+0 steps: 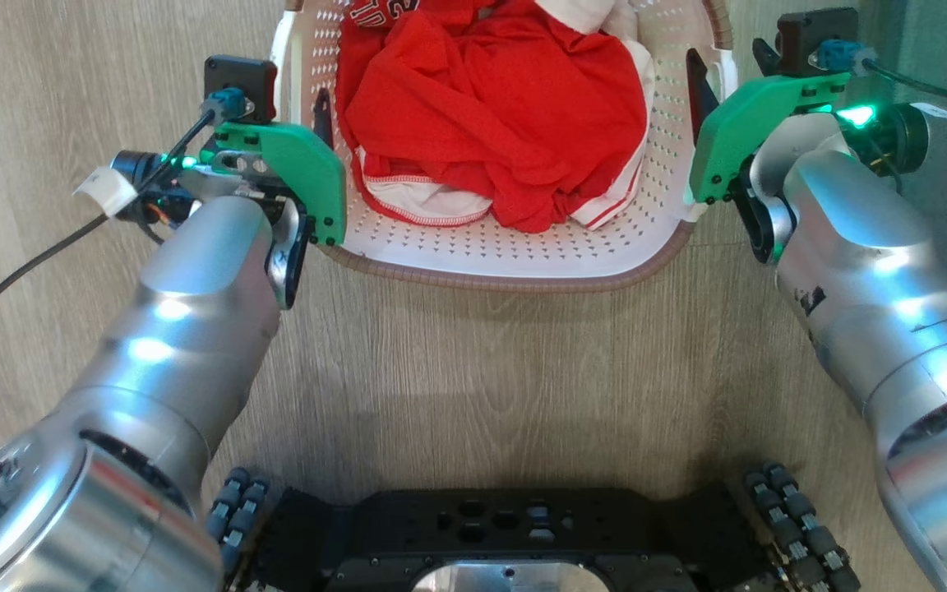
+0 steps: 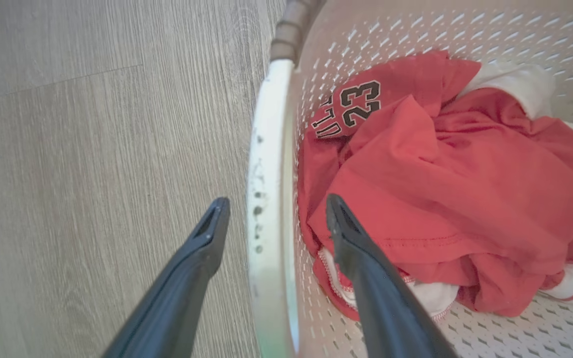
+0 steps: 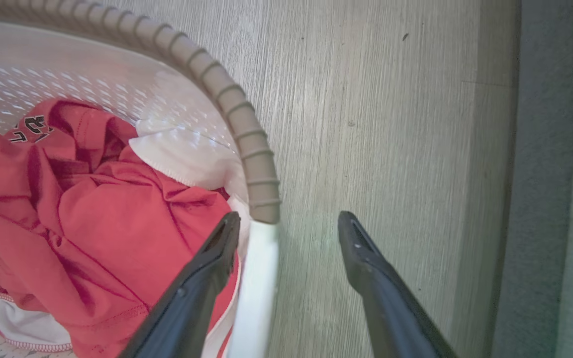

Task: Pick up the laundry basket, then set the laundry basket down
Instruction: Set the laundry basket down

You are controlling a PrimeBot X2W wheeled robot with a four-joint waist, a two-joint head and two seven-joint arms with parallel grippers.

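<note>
The laundry basket [image 1: 506, 278], white and perforated with a brown woven-look rim, stands on the wood floor in front of me. It holds a red jersey [image 1: 506, 107] printed "23" and some white cloth. My left gripper [image 2: 276, 204] is open and straddles the basket's white left handle [image 2: 269, 149], one finger inside the basket and one outside. My right gripper [image 3: 289, 219] is open too and straddles the white right handle [image 3: 256, 278] just below the end of the brown rim [image 3: 246, 139]. In the head view the left gripper [image 1: 309, 123] and right gripper [image 1: 728, 74] flank the basket.
My black wheeled base [image 1: 506, 534] lies just below the basket, with bare wood floor between. A grey mat or darker floor strip [image 3: 555, 174] runs along the right side, close beyond the right gripper. A cable [image 1: 21, 271] trails from the left wrist.
</note>
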